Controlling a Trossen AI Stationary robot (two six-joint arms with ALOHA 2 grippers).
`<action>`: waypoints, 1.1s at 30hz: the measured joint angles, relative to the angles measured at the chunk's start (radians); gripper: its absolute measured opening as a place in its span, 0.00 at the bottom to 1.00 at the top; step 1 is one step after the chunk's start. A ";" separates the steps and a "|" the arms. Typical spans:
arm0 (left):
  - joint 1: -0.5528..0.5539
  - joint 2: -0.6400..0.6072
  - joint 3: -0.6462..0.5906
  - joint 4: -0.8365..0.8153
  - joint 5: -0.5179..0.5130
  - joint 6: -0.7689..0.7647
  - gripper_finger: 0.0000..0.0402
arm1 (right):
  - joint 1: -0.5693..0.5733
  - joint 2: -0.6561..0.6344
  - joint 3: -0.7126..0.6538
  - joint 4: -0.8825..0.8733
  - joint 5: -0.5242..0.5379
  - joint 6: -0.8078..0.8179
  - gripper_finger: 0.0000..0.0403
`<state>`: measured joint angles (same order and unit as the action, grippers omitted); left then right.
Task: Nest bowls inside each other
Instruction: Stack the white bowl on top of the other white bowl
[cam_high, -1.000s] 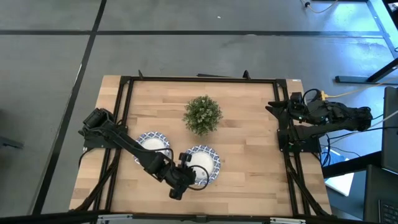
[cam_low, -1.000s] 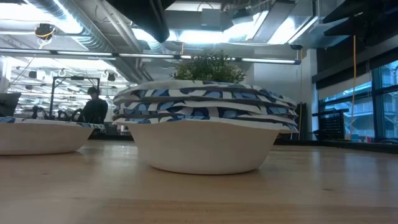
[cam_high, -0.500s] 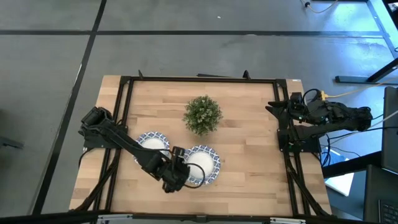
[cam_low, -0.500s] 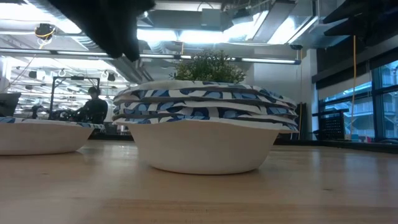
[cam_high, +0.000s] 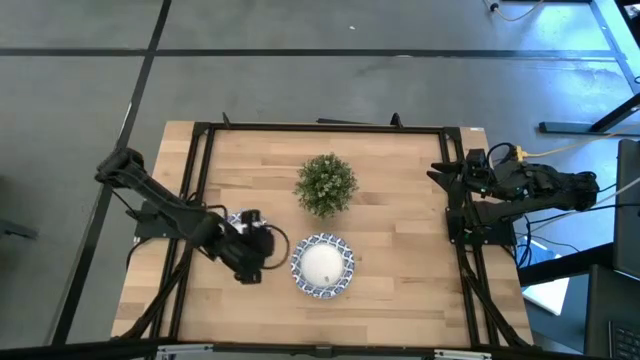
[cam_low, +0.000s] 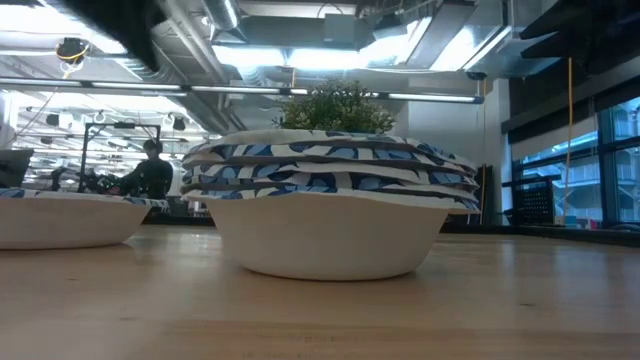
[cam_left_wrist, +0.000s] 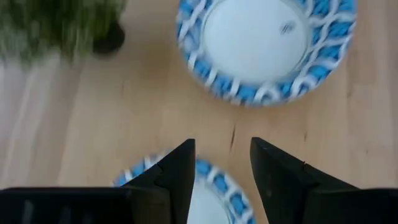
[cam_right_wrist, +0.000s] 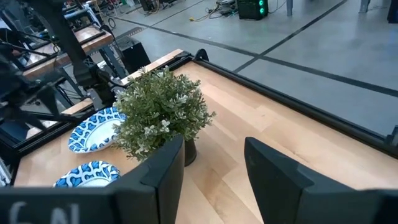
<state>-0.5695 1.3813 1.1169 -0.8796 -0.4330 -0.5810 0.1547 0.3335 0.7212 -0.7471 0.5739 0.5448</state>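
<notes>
A stack of nested bowls (cam_high: 322, 265) (cam_low: 330, 210) (cam_left_wrist: 267, 46), white inside with blue-patterned rims, sits on the wooden table near its front middle. A single bowl (cam_high: 233, 219) (cam_low: 60, 215) (cam_left_wrist: 214, 186) rests on the table to its left, mostly hidden under my left gripper (cam_high: 258, 235) (cam_left_wrist: 221, 168). That gripper hangs open above this bowl's rim and touches nothing. My right gripper (cam_high: 442, 172) (cam_right_wrist: 211, 168) waits open at the table's right edge, raised and pointing toward the plant.
A small green potted plant (cam_high: 326, 183) (cam_right_wrist: 161, 112) stands behind the bowls at the table's middle. A black frame (cam_high: 320, 127) runs around the tabletop. Bare wood (cam_high: 400, 240) lies to the right of the stack.
My left gripper has drawn back from the near-left rim of the stack toward the table's left edge, rising and rolling a little. It now hangs over the single bowl. The stack and the single bowl have stayed where they were.
</notes>
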 joint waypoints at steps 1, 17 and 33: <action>-0.007 -0.022 -0.032 -0.002 0.002 -0.039 0.37 | 0.000 0.000 0.000 0.000 0.000 0.000 0.42; -0.160 -0.109 -0.293 0.211 0.071 -0.336 0.37 | 0.000 0.000 0.000 0.000 0.001 0.002 0.42; -0.160 -0.109 -0.293 0.197 0.142 -0.389 0.37 | 0.000 0.000 0.000 0.001 0.000 0.003 0.42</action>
<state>-0.7292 1.2724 0.8238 -0.6828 -0.2915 -0.9696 0.1547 0.3336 0.7212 -0.7464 0.5743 0.5474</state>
